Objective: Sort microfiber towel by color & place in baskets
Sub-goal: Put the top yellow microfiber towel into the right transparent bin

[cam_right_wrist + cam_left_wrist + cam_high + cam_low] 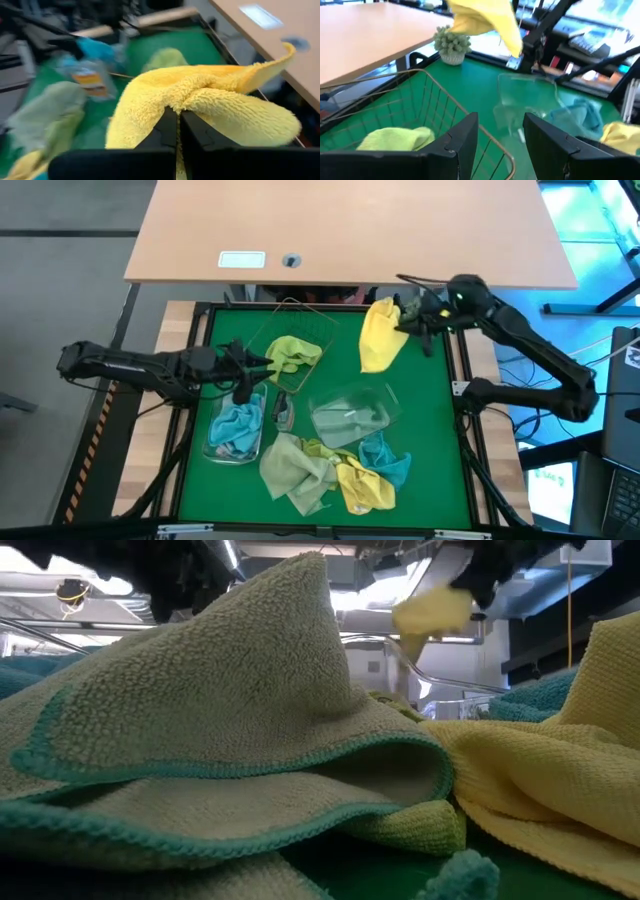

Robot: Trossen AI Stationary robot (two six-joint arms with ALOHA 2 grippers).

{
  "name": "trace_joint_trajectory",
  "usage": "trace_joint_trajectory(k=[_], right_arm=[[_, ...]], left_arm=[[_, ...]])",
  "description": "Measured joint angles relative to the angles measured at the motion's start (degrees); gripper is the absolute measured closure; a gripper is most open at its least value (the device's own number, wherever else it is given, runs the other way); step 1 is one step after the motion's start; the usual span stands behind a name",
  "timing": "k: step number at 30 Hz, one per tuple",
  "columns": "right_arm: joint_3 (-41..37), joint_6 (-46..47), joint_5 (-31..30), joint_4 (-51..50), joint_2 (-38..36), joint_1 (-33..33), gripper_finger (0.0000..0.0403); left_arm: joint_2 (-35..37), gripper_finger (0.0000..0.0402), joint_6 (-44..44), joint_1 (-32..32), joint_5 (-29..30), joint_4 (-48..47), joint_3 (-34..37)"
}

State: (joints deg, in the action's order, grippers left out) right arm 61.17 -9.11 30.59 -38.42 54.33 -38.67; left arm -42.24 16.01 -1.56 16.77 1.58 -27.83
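My right gripper (405,320) is shut on a yellow towel (380,335), raised over the mat's far right corner; the towel also shows in the left wrist view (485,20) and the low view (430,610). My left gripper (500,145) stands open with nothing between its fingers, at the near rim of the wire mesh basket (290,335), where a lime green towel (293,352) lies. A clear tub (237,430) at the left holds teal blue towels. A second clear tub (355,415) is empty. Loose pale olive (295,470), yellow (360,485) and teal (388,460) towels lie piled by the near edge. My right gripper pinches a bunched fold of the yellow towel (175,102) between its two fingers (160,132). The fingers slant downward, coming from the table's right side. The towel is lifted clear of the mat, draping over the fingers and hanging slack below them.
A fuzzy plant ball in a small pot (452,44) stands at the mat's far edge. A tan desk (350,230) lies beyond the green mat (430,400). In the low view the pale olive towel (220,710) fills the front.
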Motion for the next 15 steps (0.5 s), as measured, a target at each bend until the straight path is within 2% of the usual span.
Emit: trace_joint_trajectory(k=[7, 10, 15], right_arm=[[0.0, 2.9, -1.2, 2.0, -4.3, 12.2, 0.0400], [0.1, 3.5, -5.8, 2.1, -4.0, 18.0, 0.0401], [0.1, 3.3, -15.8, 2.1, -1.3, 27.1, 0.0400]], left_arm=[[0.0, 0.0249, 0.3, 0.0, -2.3, 12.3, 7.0], [0.0, 0.0249, 0.5, 0.0, -2.9, 15.9, 8.9], [0.0, 0.0249, 1.9, 0.0, -3.0, 16.7, 9.3]])
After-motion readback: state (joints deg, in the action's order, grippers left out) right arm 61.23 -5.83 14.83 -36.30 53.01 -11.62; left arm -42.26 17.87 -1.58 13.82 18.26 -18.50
